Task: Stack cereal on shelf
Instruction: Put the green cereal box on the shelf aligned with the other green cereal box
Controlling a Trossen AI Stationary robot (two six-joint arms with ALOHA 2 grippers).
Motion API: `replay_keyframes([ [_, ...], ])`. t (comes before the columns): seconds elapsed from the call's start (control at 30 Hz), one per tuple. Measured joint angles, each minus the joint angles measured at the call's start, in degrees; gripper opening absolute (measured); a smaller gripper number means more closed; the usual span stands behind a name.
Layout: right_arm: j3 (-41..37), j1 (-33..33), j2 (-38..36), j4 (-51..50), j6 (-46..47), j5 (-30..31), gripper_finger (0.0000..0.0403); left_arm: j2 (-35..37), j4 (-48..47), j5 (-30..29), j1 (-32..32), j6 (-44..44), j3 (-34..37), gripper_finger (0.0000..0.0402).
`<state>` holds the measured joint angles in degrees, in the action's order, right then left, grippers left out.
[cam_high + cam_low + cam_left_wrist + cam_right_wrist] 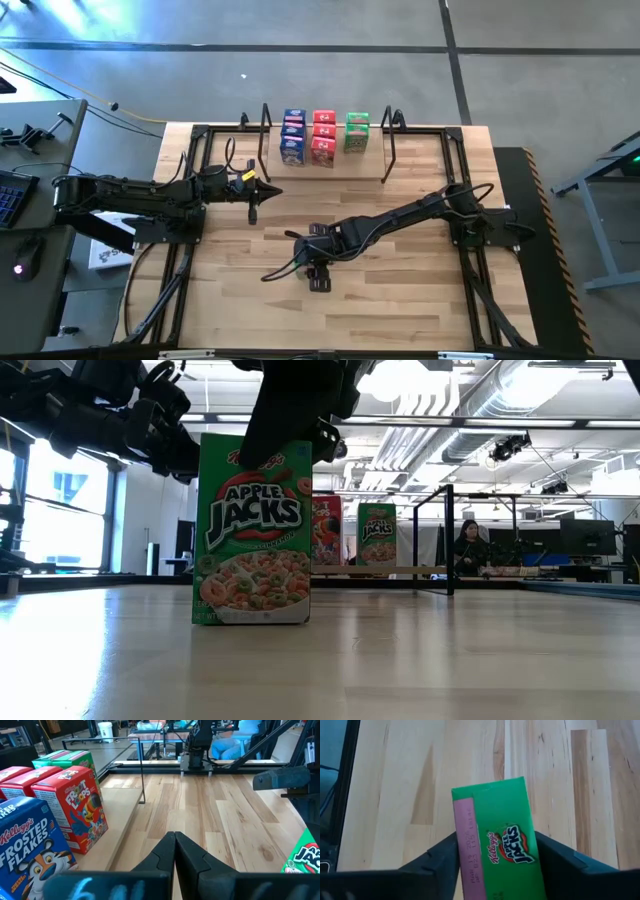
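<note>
A green Apple Jacks cereal box (pixel 250 530) stands upright on its bottom on the tabletop, near the middle. My right gripper (pixel 496 840) comes down over its top (pixel 320 278), closing on it. At the table's far edge the shelf (pixel 340 172) carries rows of blue (pixel 293 135), red (pixel 323 135) and green (pixel 357 132) cereal boxes, standing on their bottoms. My left gripper (pixel 252 205) hovers shut just left of the shelf's near edge, touching nothing. Its wrist view shows the Frosted Flakes (pixel 30 850) and Froot Loops (pixel 75 810) boxes close by. My right gripper is closing on the green box near its top edge (pixel 530 835) with its two fingers, one finger by each broad face. The fingers (pixel 440 860) slant down from the table's right and lie on either side of the narrow top panel. The box stands upright with its bottom (pixel 250 618) on the table.
Black frame rails (pixel 190 200) run along both sides of the table, and the shelf has black wire end supports (pixel 388 145). Bare planks (pixel 400 290) spread around the green box. A person (pixel 470 545) sits in the room far behind the table.
</note>
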<state>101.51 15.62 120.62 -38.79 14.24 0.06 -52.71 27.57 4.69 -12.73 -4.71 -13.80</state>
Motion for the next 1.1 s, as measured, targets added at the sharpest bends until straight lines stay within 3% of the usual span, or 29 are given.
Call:
replay_keyframes([
  [0.2, 0.0, 0.0, 0.0, 0.0, -0.74, -0.87, 0.0178, 0.0, -0.15, 0.0, 0.0, 0.0, 0.0, 0.0],
  [0.43, 0.0, -0.26, -1.74, -1.37, -0.77, -2.08, 0.0173, 0.0, -1.38, -0.7, 0.0, -0.42, 0.02, 0.0001],
  [0.63, 0.0, -2.25, -8.91, -7.88, -3.28, 2.85, 0.0173, 0.0, -1.47, -0.72, 0.0, -0.44, 0.02, 0.0],
  [0.83, 0.1, -8.75, -18.23, -19.93, -8.88, 8.77, 0.0173, 0.0, -1.73, -0.74, 0.0, -0.44, 0.02, 0.0001],
  [1.1, -0.14, -22.95, -22.8, -29.29, -22.82, 8.93, 0.0173, 0.0, -1.7, -0.79, 0.0, -0.44, 0.04, 0.0001],
])
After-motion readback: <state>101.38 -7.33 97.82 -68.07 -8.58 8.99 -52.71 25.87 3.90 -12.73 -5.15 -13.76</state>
